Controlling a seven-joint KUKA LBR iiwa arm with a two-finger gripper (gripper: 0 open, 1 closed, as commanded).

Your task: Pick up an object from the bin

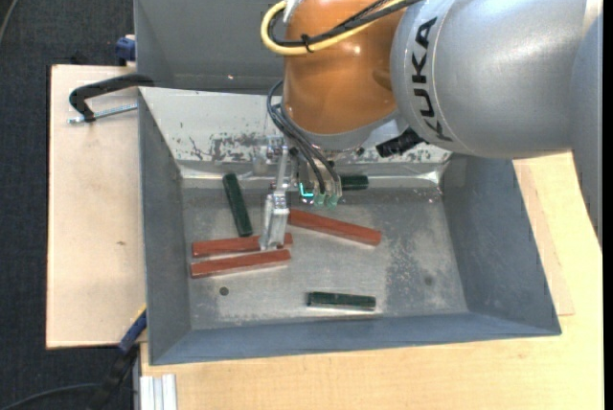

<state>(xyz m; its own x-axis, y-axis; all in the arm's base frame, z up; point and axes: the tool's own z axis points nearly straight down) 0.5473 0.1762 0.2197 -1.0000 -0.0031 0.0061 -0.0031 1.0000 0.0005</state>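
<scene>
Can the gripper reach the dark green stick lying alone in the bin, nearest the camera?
Probably yes: the dark green stick lies flat, alone and uncovered, and the gripper hovers nearby, over the red-brown sticks.

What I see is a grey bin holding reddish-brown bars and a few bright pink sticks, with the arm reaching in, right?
Not quite. The camera view shows the thinner sticks are dark green, not pink: one left of the gripper, one near the front wall, one by the back wall. The grey bin, reddish-brown bars and arm reaching in are right.
</scene>
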